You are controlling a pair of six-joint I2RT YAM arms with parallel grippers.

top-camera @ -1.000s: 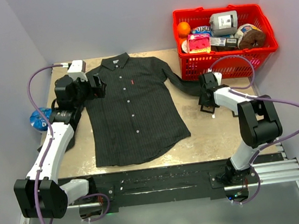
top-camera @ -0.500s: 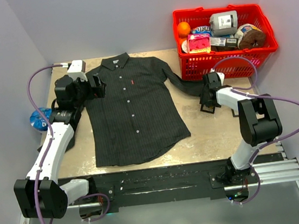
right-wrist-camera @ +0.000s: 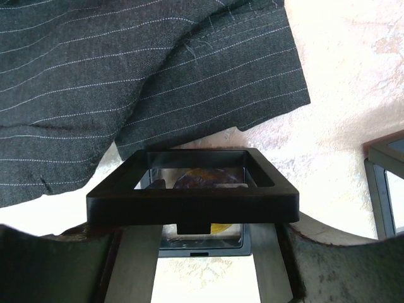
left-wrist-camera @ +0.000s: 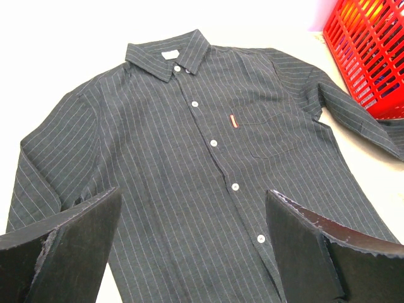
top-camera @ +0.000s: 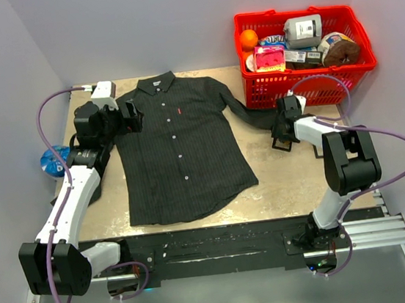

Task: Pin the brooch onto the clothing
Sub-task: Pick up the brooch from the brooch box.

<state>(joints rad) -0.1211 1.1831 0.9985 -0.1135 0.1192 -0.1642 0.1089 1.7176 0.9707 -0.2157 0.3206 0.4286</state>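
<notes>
The shirt (top-camera: pixel 181 154) lies flat, front up, on the desk (top-camera: pixel 280 179), collar at the far side. One sleeve reaches toward the red basket (top-camera: pixel 305 87); the other is partly hidden under the left arm. The left gripper (top-camera: pixel 132 118) hangs over that shoulder with its jaws spread wide and nothing between them.

The right gripper (top-camera: pixel 282 134) sits just beside the far sleeve's cuff (right-wrist-camera: pixel 208 95), still half open at a black square frame (right-wrist-camera: pixel 189 205). Through the frame, a clear tray shows a small round thing, dark purple with some yellow, likely the brooch (right-wrist-camera: pixel 202 178), too shadowed to make out. A second case (right-wrist-camera: pixel 385 183) is cut off at the right edge. A blue disc (top-camera: pixel 54 161) peeks from behind the left arm.
</notes>
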